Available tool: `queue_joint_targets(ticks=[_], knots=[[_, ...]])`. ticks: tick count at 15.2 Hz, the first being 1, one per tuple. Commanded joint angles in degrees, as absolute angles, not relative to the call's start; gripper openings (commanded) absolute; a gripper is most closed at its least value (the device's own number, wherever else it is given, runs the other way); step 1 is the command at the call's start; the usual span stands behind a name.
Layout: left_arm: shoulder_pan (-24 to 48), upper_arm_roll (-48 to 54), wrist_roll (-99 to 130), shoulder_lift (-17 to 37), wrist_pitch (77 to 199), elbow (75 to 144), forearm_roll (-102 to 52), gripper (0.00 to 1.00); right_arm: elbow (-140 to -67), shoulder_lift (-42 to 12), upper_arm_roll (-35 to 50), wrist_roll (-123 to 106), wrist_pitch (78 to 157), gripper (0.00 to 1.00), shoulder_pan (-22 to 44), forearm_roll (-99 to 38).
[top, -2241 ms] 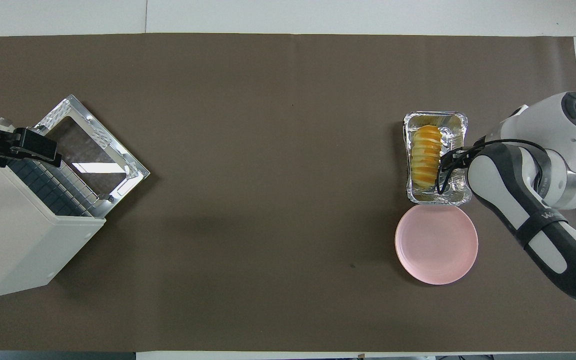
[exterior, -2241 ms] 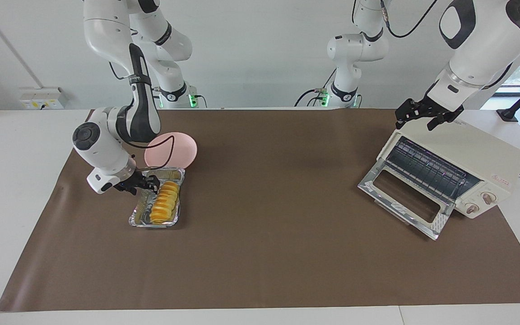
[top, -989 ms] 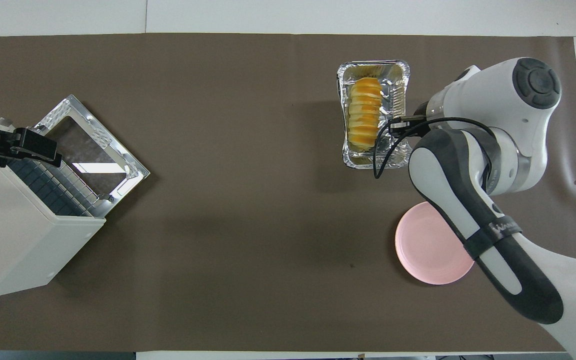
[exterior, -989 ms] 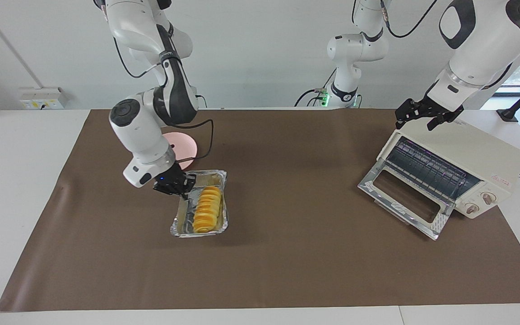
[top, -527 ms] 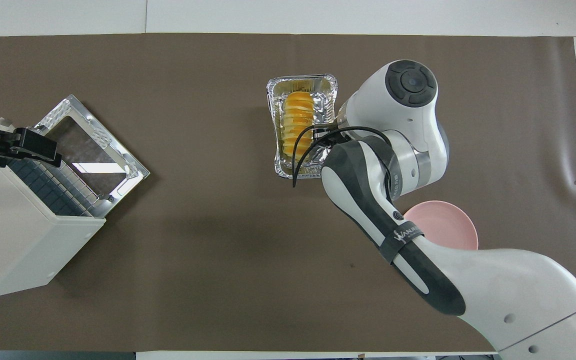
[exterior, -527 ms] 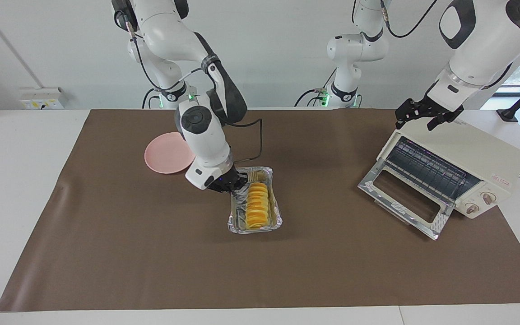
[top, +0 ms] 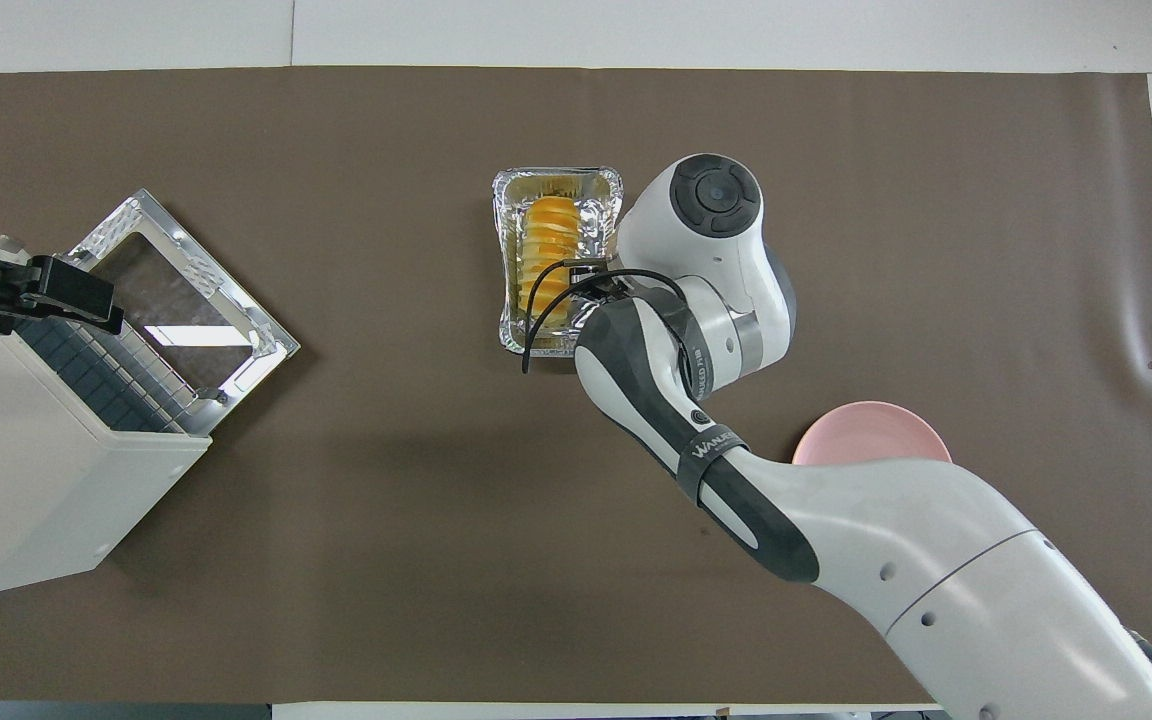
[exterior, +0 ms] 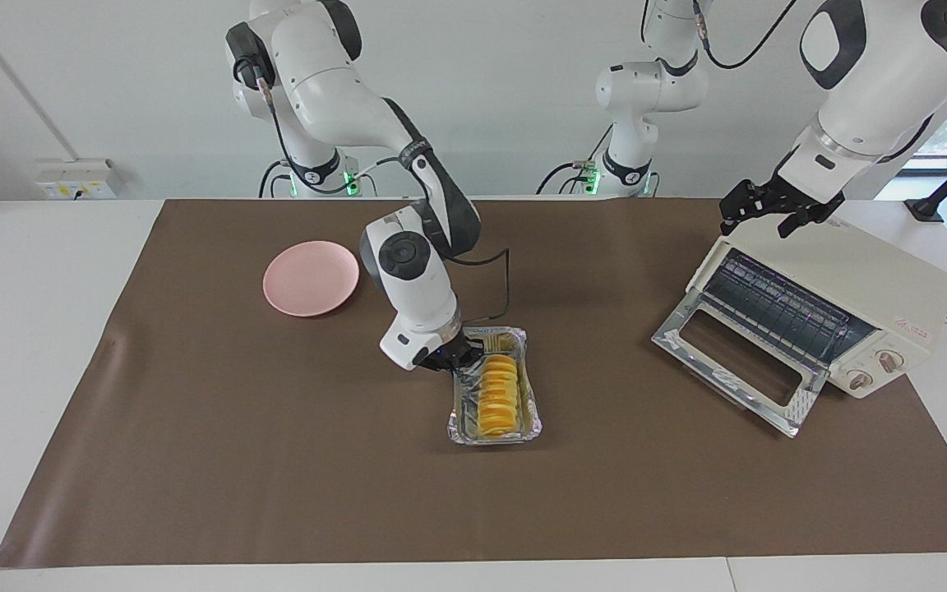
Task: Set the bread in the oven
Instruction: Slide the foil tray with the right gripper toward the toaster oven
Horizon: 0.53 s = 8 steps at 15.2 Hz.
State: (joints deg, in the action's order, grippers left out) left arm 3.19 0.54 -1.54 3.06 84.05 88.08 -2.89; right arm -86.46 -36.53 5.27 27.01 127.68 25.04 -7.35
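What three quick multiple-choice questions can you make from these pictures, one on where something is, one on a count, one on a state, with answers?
1. Where is the bread?
A. In the foil tray
B. On the pink plate
C. Inside the oven

2. How many knobs show on the oven's front?
A. One
B. Two
C. Four

3. How is the oven door?
A. Shut
B. Dropped open
C. Taken off

Answers:
1. A: the yellow loaf lies in the tray, whose rim the right gripper pinches.
2. B: two knobs sit beside the rack opening.
3. B: the glass door hangs down in front and the wire rack shows, with the left gripper, open, above the oven's top.
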Motion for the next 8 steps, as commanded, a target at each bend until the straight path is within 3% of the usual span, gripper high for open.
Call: queue_joint_targets(ticks=[1,2,3,4,5,8], knots=[[2.5,0.9,-1.4,2.5,84.4,88.1,-2.5,1.0,-84.0,-38.9,5.1,30.4,128.4,0.09,26.5,-6.0],[2.5,0.9,-1.4,2.5,84.4,88.1,-2.5,1.0,-84.0,-38.8,5.1,30.4,128.2,0.44,26.5,-5.5],[2.5,0.9,-1.4,2.5,84.4,88.2,-2.5,1.0,-84.0,-38.8,5.1,30.4,128.2,0.72,26.5,-4.7],[2.5,0.9,-1.4,2.5,84.3,88.1,-2.5,1.0,-84.0,-38.7,5.1,30.4,128.1,0.74,26.4,-4.1],[2.5,0.9,-1.4,2.5,84.4,88.1,-2.5,1.0,-84.0,-38.4,5.1,30.3,127.9,0.94,26.0,-3.9],[2.5,0.9,-1.4,2.5,84.4,88.2,-2.5,1.0,-83.8,-36.4,4.9,30.1,123.9,0.96,24.6,-3.8]])
